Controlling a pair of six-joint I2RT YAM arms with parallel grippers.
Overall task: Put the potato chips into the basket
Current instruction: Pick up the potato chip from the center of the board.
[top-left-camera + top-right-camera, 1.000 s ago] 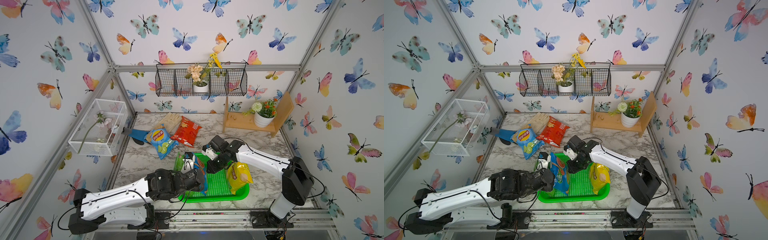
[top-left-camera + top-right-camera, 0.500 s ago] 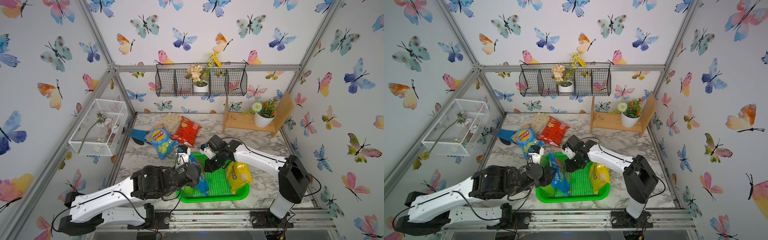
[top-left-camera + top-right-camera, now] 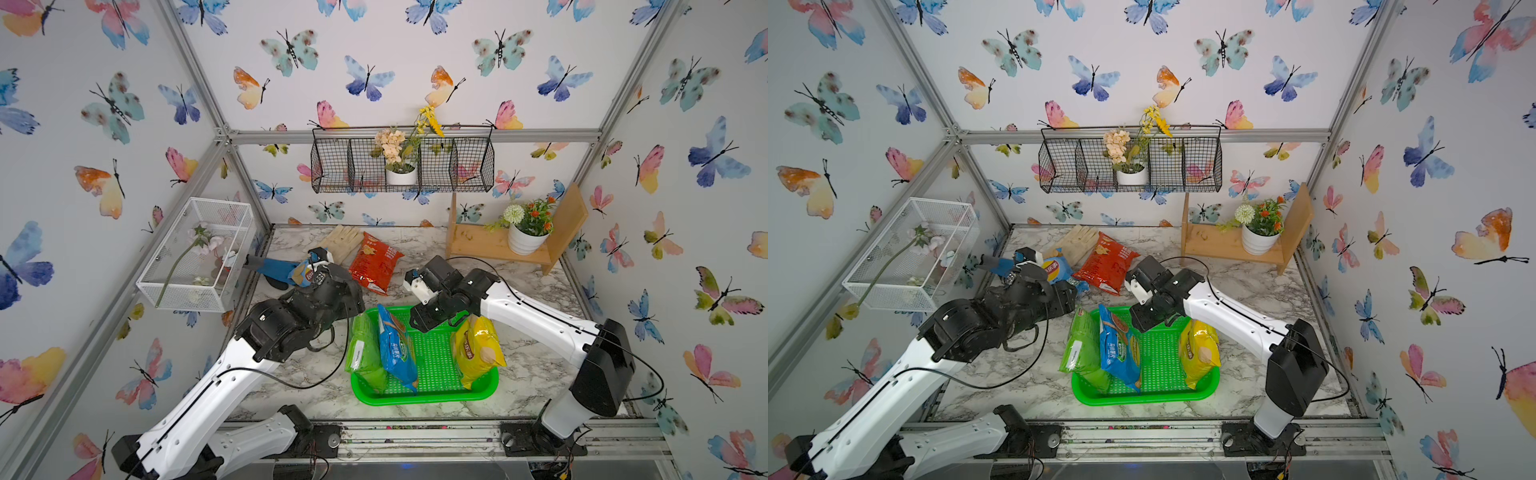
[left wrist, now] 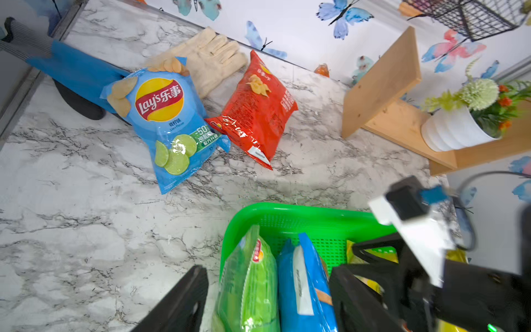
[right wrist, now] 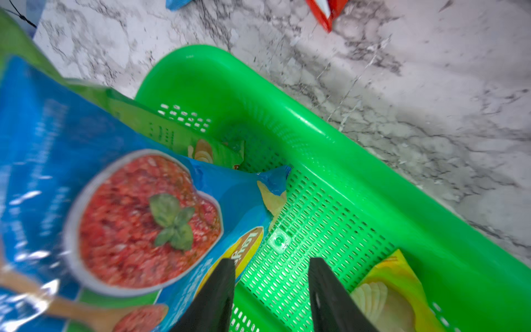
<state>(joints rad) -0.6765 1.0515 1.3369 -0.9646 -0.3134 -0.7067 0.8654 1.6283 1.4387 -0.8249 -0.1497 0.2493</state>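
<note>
Three chip bags are standing in the green basket [image 3: 415, 401]: green bag [image 3: 365, 353], blue tomato bag [image 3: 397, 349], yellow bag [image 3: 476, 349]. The blue lime Lay's bag [image 4: 166, 120] and red bag [image 4: 258, 109] are lying beyond the basket. The left gripper [image 4: 267, 273] and right gripper [image 5: 271, 261] are hovering by the basket, spread and empty.

At back: beige glove [image 3: 343, 243], blue glove [image 3: 270, 266], plant pot [image 3: 524, 246] on wood shelf [image 3: 478, 245]

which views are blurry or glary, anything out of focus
Right wrist view: the blue tomato bag near the lens is smeared, the basket rim glares. Left wrist view: the blue lime bag is sharp. Both top views: crisp, evenly lit.
</note>
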